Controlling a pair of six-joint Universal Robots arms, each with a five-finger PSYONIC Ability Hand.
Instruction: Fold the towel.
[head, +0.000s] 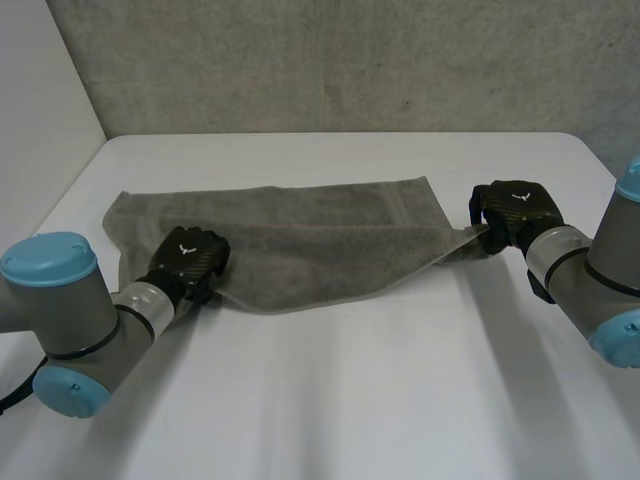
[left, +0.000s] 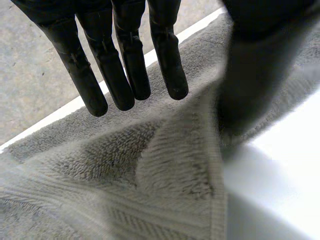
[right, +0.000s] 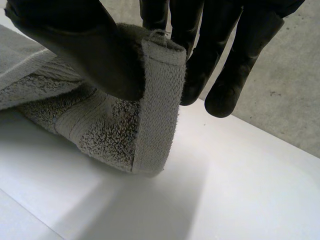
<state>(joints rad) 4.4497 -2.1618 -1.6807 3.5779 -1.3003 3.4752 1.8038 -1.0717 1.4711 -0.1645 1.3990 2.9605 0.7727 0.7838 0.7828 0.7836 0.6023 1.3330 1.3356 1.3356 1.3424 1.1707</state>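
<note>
Right robot hand (head: 515, 212) pinches the towel (head: 320, 240) by its 3 o'clock corner, thumb against fingers. Left robot hand (head: 188, 258) rests straight-fingered on the 8 o'clock edge, desk (head: 380, 380) beneath.

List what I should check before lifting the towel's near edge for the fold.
1. Right hand pinching the towel corner: ok.
2. Left hand holding the near edge: not ok.
3. Hands toward opposite ends of the towel: ok.
4. Towel wholly on the table: not ok, right corner held up.
5. Towel lying smooth: not ok, bunched at the right hand.
</note>
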